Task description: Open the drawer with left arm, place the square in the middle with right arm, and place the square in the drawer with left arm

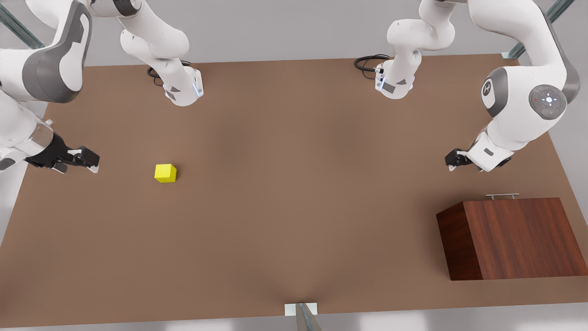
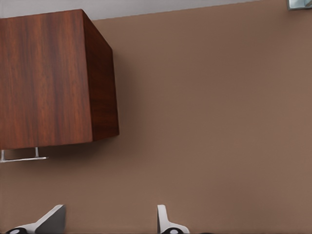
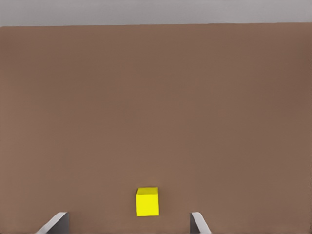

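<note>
The yellow square (image 1: 166,173) rests on the brown table toward the front view's left; the right wrist view shows this square (image 3: 147,201) just ahead of the fingers. My right gripper (image 1: 92,163) (image 3: 126,226) hovers open to the square's left, apart from it. The wooden cabinet (image 1: 519,239) (image 2: 48,78) stands at the front view's lower right. Its drawer is shut, with the silver handle (image 1: 502,196) (image 2: 22,157) on the far side. My left gripper (image 1: 452,161) (image 2: 109,224) hangs open behind and left of the handle, holding nothing.
Two arm bases (image 1: 183,87) (image 1: 395,82) with black cables stand at the far table edge. A small grey bracket (image 1: 301,309) sits at the near edge. Bare tabletop (image 1: 294,174) stretches between the square and the cabinet.
</note>
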Motion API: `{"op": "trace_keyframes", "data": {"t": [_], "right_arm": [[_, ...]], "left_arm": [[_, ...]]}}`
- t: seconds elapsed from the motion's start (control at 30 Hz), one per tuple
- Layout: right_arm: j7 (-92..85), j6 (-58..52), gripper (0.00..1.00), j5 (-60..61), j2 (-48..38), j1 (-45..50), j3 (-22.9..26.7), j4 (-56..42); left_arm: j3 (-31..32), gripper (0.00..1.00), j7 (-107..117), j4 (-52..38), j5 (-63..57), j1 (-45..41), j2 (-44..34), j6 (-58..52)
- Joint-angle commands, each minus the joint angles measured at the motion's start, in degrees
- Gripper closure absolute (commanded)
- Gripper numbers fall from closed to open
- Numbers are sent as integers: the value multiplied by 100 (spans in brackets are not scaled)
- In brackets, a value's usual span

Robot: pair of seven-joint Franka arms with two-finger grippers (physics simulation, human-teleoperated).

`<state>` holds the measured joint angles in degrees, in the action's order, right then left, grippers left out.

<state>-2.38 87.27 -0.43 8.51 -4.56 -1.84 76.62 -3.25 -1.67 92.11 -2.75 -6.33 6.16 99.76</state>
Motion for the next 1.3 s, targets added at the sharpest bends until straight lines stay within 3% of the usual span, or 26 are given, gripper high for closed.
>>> {"op": "trace_keyframes", "data": {"t": [0.0,0.1,0.17,0.23,0.37,0.47,0.63,0.83,1.27], "right_arm": [[0,0,0,-1,1,-1,0,2],[44,184,0,-300,10,61,-27,274],[53,492,0,-291,-78,96,-44,635],[44,1651,0,-203,-692,8,-44,2101],[62,2602,0,-177,-966,8,-53,3843],[9,2856,0,-177,-922,-18,-62,4475],[62,4377,0,-168,-597,78,-167,5645],[422,5045,0,368,1,430,-229,5733],[396,5054,0,315,239,87,-185,5794]], "left_arm": [[0,0,0,0,-41,-8,0,0],[-26,0,517,9,-33,18,8,18],[-79,0,2582,149,-33,203,-44,35],[-351,0,4023,904,-24,203,-465,684],[-668,0,5335,2179,-76,194,-985,2065],[-774,0,6151,3137,-208,194,-1301,3164],[-1151,0,6908,3770,-208,194,-1266,4271],[-1521,0,7084,4377,-156,203,-1011,5088],[-1696,0,7348,4298,125,492,17,6293]]}}
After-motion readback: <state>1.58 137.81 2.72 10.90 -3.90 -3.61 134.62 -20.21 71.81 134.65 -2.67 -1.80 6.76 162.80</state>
